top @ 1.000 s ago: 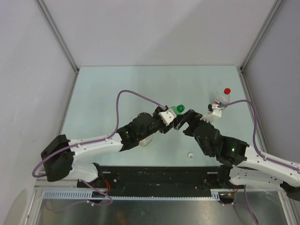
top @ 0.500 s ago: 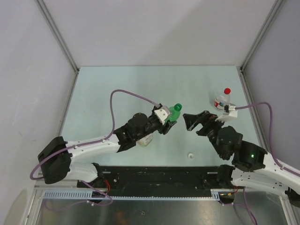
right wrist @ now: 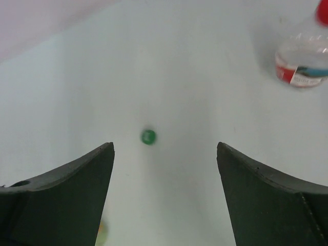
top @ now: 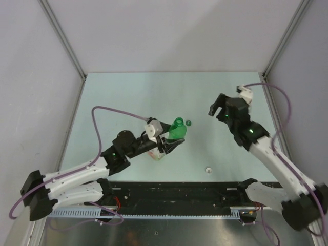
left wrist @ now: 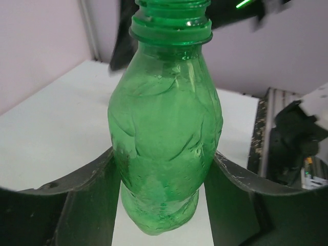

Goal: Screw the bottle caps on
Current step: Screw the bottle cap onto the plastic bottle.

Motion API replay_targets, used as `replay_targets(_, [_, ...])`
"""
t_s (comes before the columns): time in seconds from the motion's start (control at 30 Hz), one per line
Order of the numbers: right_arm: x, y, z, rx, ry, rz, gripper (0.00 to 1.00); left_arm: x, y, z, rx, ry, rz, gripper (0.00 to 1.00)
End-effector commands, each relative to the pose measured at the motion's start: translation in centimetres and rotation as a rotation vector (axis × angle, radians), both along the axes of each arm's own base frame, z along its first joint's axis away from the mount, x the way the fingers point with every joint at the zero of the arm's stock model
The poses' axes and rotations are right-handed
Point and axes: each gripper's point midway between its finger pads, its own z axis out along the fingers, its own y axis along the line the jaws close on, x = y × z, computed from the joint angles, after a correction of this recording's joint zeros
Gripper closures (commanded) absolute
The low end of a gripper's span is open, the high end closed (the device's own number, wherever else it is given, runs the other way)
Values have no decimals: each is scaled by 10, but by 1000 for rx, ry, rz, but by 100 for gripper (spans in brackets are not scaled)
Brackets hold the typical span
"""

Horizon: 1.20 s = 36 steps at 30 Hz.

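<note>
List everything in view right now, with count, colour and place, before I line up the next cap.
green bottle: 1, green, neck uncapped, held in the left end effector
green cap: 1, green, loose on the table beside the green bottle
white cap: 1, white, loose near the table's near edge
small clear bottle: 1, clear with red label, far right side
red cap: 1, red, on top of the small clear bottle
second clear bottle: 1, clear, mostly hidden under the left arm
table: 1, pale green
left end effector: 1, black, shut on the green bottle
right end effector: 1, black, open, empty, to the right of the green cap
</note>
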Motion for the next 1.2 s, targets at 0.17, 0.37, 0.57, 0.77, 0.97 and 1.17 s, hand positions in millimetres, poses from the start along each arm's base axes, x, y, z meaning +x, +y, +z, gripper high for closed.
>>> replay_targets(0.17, [69,76,-129,-264,384,305,22,-43,14,20,-91,97,-147,100])
replay_targets(0.37, [95,114,-180,-343,475,383,28,-43,28,-4,-18,215,-82,100])
replay_targets(0.57, [104,123,-218,-392,579,389,35,-44,43,-21,18,293,-19,100])
replay_targets(0.77, [97,117,-242,-415,668,364,40,-45,51,-33,40,338,17,100])
replay_targets(0.97, [93,115,-251,-412,699,354,46,-46,59,-47,61,359,42,100])
replay_targets(1.17, [88,110,-251,-405,730,343,59,-47,68,-58,71,404,76,100])
